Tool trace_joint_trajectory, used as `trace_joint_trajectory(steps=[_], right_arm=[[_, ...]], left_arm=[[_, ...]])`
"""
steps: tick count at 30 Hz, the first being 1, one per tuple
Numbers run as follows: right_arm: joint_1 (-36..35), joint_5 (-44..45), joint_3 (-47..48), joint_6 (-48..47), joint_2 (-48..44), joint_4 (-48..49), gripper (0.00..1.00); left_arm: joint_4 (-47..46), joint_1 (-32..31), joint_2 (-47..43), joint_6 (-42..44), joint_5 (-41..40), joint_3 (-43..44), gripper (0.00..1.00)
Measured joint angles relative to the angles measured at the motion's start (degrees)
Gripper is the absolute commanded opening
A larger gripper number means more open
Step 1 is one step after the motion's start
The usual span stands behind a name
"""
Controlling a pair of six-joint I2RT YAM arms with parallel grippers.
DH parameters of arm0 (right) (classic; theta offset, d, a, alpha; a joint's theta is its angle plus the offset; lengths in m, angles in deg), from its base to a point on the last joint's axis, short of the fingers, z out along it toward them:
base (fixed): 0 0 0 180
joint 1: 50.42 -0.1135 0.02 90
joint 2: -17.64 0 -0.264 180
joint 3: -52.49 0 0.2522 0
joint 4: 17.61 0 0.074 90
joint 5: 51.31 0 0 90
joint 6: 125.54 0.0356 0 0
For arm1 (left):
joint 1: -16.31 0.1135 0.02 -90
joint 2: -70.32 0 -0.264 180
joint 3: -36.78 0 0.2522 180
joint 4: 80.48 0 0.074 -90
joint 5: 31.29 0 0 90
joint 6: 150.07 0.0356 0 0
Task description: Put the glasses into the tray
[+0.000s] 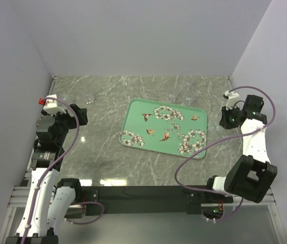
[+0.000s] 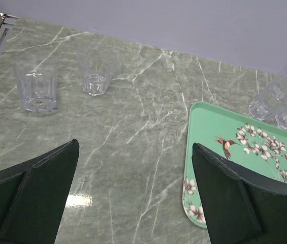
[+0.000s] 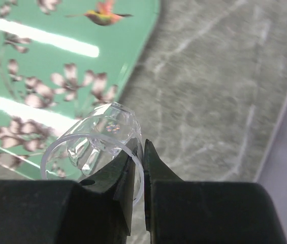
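Glasses [image 1: 171, 97] show faintly from above: a pair stands on the worktop [image 1: 107, 152] just beyond the far rim of the tray [image 1: 138, 113], and another faint one [image 1: 90, 99] is off to the far left. The left claw [image 1: 81, 116] sits left of the tray and the right claw [image 1: 225, 119] just off its right side. From up here I cannot tell either one's state.

Over to the left wrist. The fingers [image 2: 36, 198] are spread wide, so the left claw [image 2: 133, 203] is open with nothing between them. Two glasses [image 2: 35, 87] stand upright on the worktop ahead, well apart from the tray [image 2: 206, 124] on the right. More [image 2: 265, 105] cluster beyond its far edge.

Right wrist: the right claw [image 3: 143, 170] is clamped on a glass [image 3: 100, 140], its rim pinched between the two fingers. The glass lies tilted, mouth toward the camera, above the tray's [image 3: 118, 40] edge, with bare worktop [image 3: 214, 76] to the right.
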Motion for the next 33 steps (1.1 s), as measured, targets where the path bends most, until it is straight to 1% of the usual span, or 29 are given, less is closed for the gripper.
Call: trace_joint_trajectory(steps=[5, 14, 21, 33], right_arm=[[-5.60, -0.50, 2.60, 3.15, 2.49, -0.20, 0.00], [-12.22, 1.75, 7.93, 7.69, 12.96, 1.38, 0.00], [-15.08, 4.61, 10.91, 9.97, 20.22, 2.93, 0.00], [-16.65, 9.01, 17.49, 12.07, 31.28, 4.61, 0.00]], left_arm=[[0.00, 0.00, 0.00, 0.00, -0.07, 0.00, 0.99], [0.02, 0.00, -0.04, 0.00, -0.28, 0.00, 0.99], [0.02, 0.00, -0.11, 0.00, -0.48, 0.00, 0.99], [0.02, 0.00, -0.11, 0.02, -0.50, 0.00, 1.00]])
